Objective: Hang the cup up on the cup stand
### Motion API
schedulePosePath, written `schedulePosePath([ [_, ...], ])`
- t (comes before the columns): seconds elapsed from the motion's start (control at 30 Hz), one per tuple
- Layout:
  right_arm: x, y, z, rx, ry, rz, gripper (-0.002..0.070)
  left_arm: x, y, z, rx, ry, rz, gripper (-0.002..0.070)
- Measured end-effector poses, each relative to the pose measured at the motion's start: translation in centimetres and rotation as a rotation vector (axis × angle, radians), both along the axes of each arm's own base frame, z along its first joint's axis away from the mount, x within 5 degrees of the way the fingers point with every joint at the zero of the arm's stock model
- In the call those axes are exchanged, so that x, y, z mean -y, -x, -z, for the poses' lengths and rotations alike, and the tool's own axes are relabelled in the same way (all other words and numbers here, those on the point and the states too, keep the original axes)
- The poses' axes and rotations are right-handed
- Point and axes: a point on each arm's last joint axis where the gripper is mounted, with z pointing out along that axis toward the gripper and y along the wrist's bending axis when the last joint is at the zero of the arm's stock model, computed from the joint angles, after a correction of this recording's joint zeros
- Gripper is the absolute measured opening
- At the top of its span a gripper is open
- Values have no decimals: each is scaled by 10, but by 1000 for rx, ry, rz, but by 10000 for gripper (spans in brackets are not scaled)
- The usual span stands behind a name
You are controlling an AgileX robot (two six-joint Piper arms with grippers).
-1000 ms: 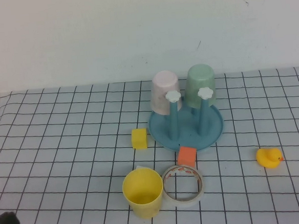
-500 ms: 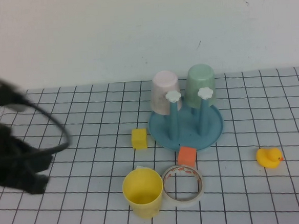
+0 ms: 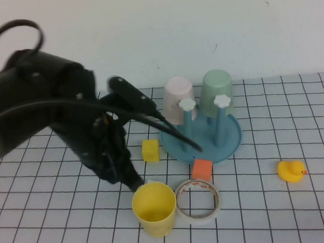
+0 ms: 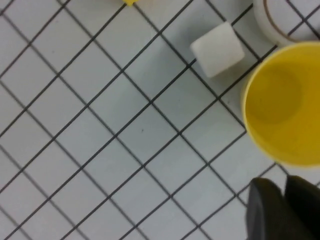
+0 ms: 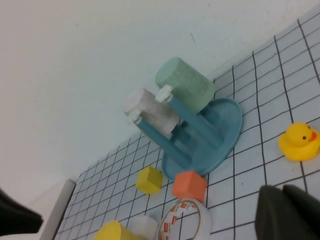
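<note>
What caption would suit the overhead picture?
Left tool, shut, beside the upright yellow cup; the cup stand beyond holds two cups.

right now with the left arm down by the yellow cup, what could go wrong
The left hand is shut beside the upright yellow cup; pushing in could tip it. The tape ring sits against the cup and could get dragged. On the cup stand, the free front pegs are crowded by the pink cup and green cup.
</note>
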Motion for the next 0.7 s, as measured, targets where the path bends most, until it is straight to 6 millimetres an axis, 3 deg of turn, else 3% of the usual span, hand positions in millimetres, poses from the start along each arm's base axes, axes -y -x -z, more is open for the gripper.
schedulePosePath([
  [0.07,-1,0,1,-6,1,-10,-1,7,-7,7,-20,7,-9,78],
  [0.13,-1,1,1,-10,1,-16,-1,13,-13,16,-51,15,-16,185],
  [0.27,-2,1,1,-12,5,-22,-1,21,-21,36,-110,17,-28,475],
  [0.33,-2,1,1,-12,5,-22,-1,24,-25,47,-134,13,-41,550],
  [0.5,-2,1,1,-8,21,-27,-1,30,-35,72,-169,5,-81,569],
  [0.7,-2,1,1,-6,27,-28,-1,37,-46,107,-208,-8,-124,465],
])
